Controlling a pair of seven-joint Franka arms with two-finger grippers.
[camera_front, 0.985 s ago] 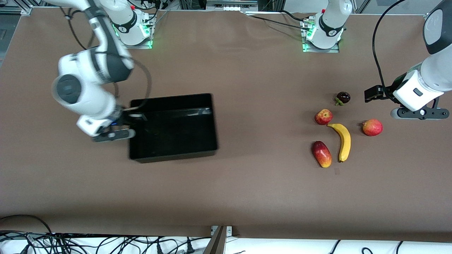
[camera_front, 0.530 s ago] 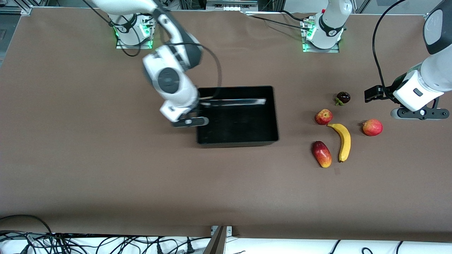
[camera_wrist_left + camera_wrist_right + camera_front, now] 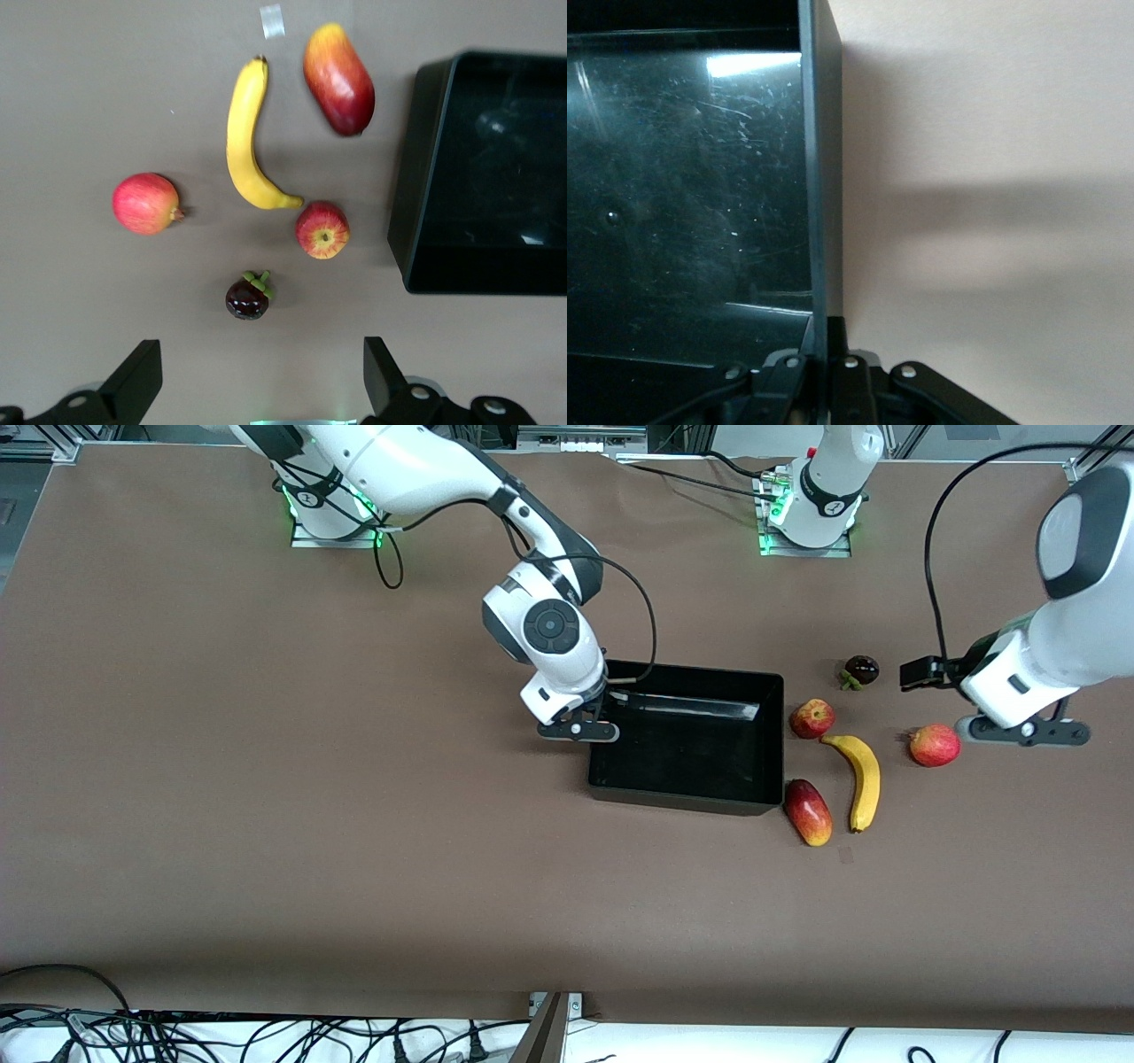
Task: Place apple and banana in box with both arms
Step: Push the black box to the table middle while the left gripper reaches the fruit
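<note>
The box serves as the landmark: it is held just above the table with its black floor bare. The right gripper is at the box's wall toward the right arm's end of the table, its fingers pinched on that wall's rim, one inside the box and one outside, as the right wrist view shows.

The apple lies just beside the box's wall toward the left arm's end, close to it but apart, near the corner farther from the front camera. The banana lies a little farther from the box, one dark tip almost touching the apple, its curve running toward the front camera. A red-yellow mango lies right at the box's nearer corner on the same side. A red-orange round fruit and a small dark fruit with a green cap lie farther from the box than the banana.

The left gripper hangs over the table past the dark fruit, fingers spread wide and holding nothing; apple and banana are well apart from them.
</note>
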